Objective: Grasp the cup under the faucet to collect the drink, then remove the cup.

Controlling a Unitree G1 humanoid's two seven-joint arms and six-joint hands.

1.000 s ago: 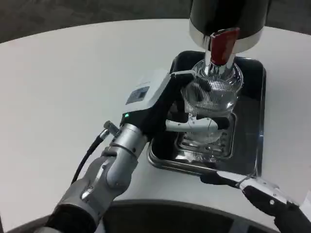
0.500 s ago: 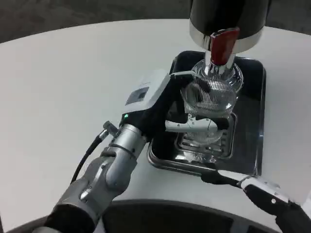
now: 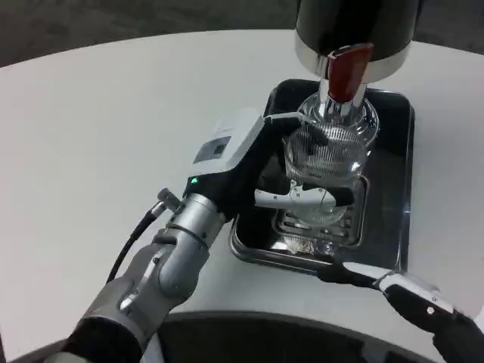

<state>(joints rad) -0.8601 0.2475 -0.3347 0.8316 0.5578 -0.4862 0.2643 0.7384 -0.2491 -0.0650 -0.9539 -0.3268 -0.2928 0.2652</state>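
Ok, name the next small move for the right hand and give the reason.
Probably lift the right hand toward the red lever. The left hand already has its fingers around the clear cup, which sits under the faucet on the tray, while the right hand hovers, holding nothing.

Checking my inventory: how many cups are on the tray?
1: a clear ribbed cup stands on the black tray under the red faucet, with the left hand's fingers opening around it.

Single head view, steeply down, close over the table (image 3: pixel 113 113)
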